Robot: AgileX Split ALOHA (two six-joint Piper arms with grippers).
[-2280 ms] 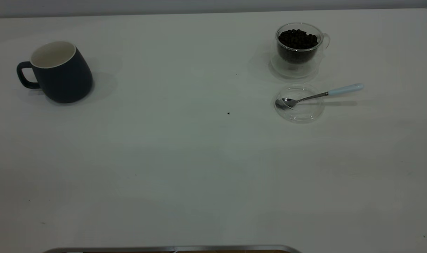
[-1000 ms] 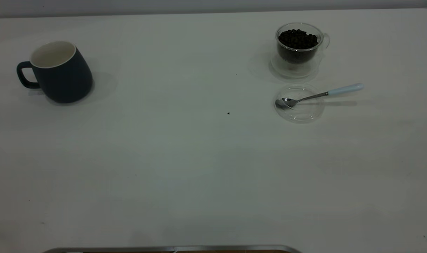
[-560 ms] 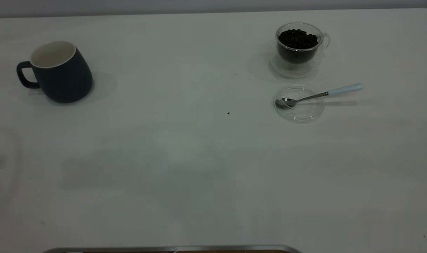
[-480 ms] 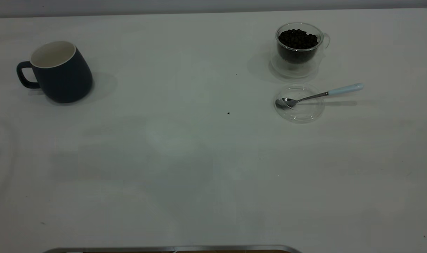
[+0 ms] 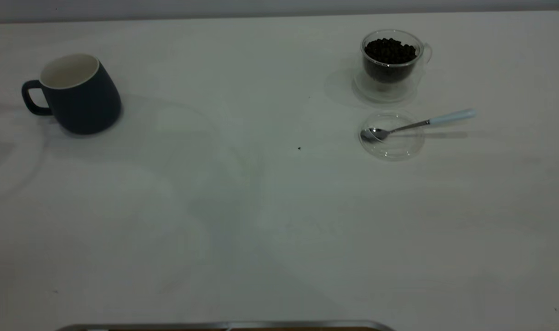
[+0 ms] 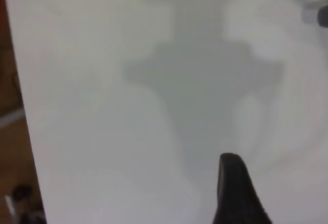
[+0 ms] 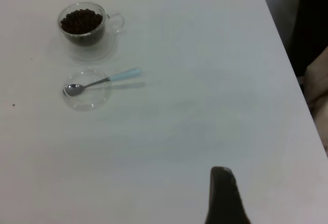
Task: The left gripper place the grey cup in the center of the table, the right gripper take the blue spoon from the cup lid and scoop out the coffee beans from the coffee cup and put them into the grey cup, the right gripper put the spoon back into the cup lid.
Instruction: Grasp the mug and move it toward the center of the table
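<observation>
Tabletop fills most of the exterior view, and the near part of the table (image 5: 279,239) carries only soft shadows; neither arm shows in that view. In the left wrist view a single dark fingertip (image 6: 233,190) of the left gripper hangs over bare white surface beside the table's edge, touching nothing; with only that one tip in sight, I cannot tell how far its jaws are parted. The right wrist view likewise shows one dark fingertip (image 7: 223,196) of the right gripper above bare table, well apart from the spoon, holding nothing, and its jaw spacing cannot be told either.

Farther back, right of centre in the exterior frame, the cup lid (image 5: 391,136) lies flat with the bowl of the blue spoon (image 5: 417,124) resting in it, the pale handle reaching out past the rim toward the right. Just behind the lid, in the upper right, the coffee cup (image 5: 392,64) stands upright, full of coffee beans (image 5: 390,50). At the upper left, well apart from these, the grey cup (image 5: 74,94) stands upright with its handle toward the left edge.
</observation>
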